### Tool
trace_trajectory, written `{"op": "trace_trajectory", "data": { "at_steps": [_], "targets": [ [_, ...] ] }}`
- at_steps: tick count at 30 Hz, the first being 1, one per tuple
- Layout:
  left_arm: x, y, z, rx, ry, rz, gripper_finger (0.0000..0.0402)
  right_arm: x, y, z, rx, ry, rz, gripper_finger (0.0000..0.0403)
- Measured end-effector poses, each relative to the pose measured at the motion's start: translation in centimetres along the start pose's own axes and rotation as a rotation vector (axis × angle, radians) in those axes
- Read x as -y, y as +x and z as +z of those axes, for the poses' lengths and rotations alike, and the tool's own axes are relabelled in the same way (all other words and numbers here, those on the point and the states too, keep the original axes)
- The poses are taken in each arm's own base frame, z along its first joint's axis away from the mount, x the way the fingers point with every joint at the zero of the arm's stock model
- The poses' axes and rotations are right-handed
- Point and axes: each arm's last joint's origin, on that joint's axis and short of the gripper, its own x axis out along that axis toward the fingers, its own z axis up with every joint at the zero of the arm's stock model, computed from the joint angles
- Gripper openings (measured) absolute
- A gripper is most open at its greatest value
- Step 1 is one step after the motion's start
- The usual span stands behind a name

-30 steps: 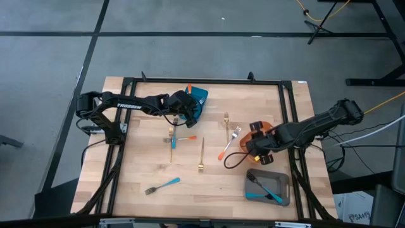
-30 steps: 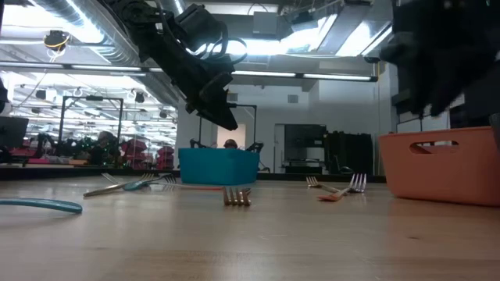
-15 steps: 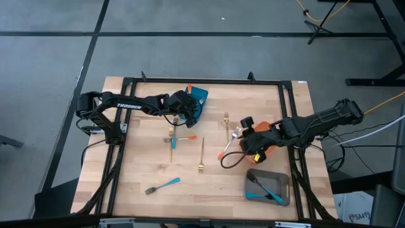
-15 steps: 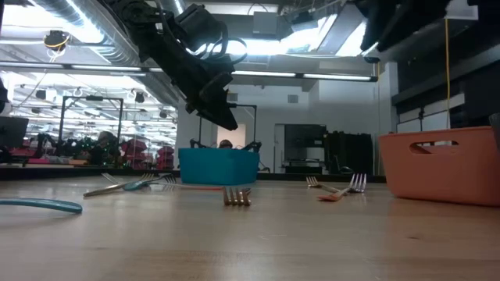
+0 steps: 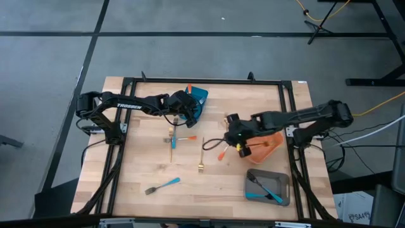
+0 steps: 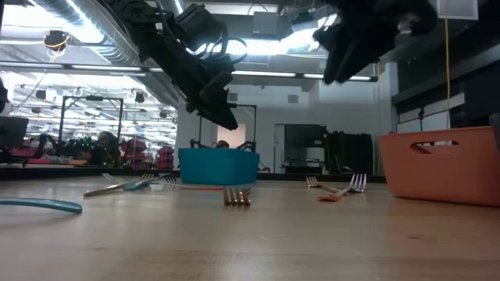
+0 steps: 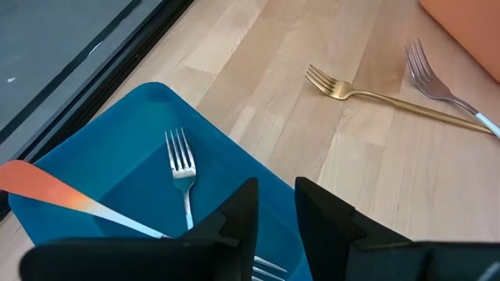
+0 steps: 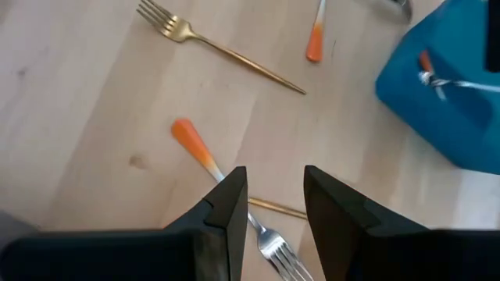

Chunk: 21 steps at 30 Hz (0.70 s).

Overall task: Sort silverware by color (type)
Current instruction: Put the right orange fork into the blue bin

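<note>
The right gripper [image 5: 233,130] hangs over the middle of the table with its fingers [image 8: 226,211] apart and nothing between them. Right under it lies an orange-handled fork [image 8: 205,160] on the wood, so that fork looks like the next one to pick up.

Near it lies a gold fork [image 5: 226,125], and a second gold fork [image 5: 201,155] lies a bit nearer the front edge. The orange bin [image 5: 269,143] sits just beside the right arm (what is inside it cannot be seen from here).

The left gripper [image 5: 188,109] hangs over the blue bin [image 5: 199,96] at the far side of the table. Its fingers [image 7: 238,218] are a little apart and hold nothing. In the blue bin there is a fork with an orange handle [image 7: 66,197] and one more fork [image 7: 182,168], whose handle colour is hidden.

Between the two arms lie another orange-handled fork [image 5: 185,137] and a blue-handled fork [image 5: 171,144]. One more blue-handled fork [image 5: 162,185] lies near the front edge. The grey tray [image 5: 283,180] at the front right holds a blue-handled fork [image 5: 268,191].

So the sorting is only partly done. About six forks are left out on the table, and only a few are in bins. The bins may not match the colours of the forks in them.
</note>
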Motion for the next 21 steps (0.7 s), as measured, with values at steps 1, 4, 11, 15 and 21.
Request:
{"op": "trace_trajectory", "data": {
  "at_steps": [1, 4, 11, 15, 21],
  "targets": [
    [0.0, 0.0, 0.0, 0.002, 0.0, 0.0, 0.008, 0.3, 0.6, 0.0, -0.01, 0.009, 0.009, 0.0117],
    [0.0, 0.0, 0.0, 0.003, 0.0, 0.0, 0.008, 0.9, 2.3, -0.3, -0.059, 0.029, 0.015, 0.0117],
    [0.0, 0.0, 0.0, 0.003, 0.0, 0.0, 0.008, 1.5, 5.8, -1.0, -0.172, 0.05, 0.037, 0.0117],
    [0.0, 0.0, 0.0, 0.003, 0.0, 0.0, 0.008, 1.3, 7.3, -1.2, -0.213, -0.033, 0.065, 0.0117],
    [0.0, 0.0, 0.0, 0.003, 0.0, 0.0, 0.008, 1.0, 9.2, -1.6, -0.257, -0.107, 0.124, 0.0117]
  ]
}}
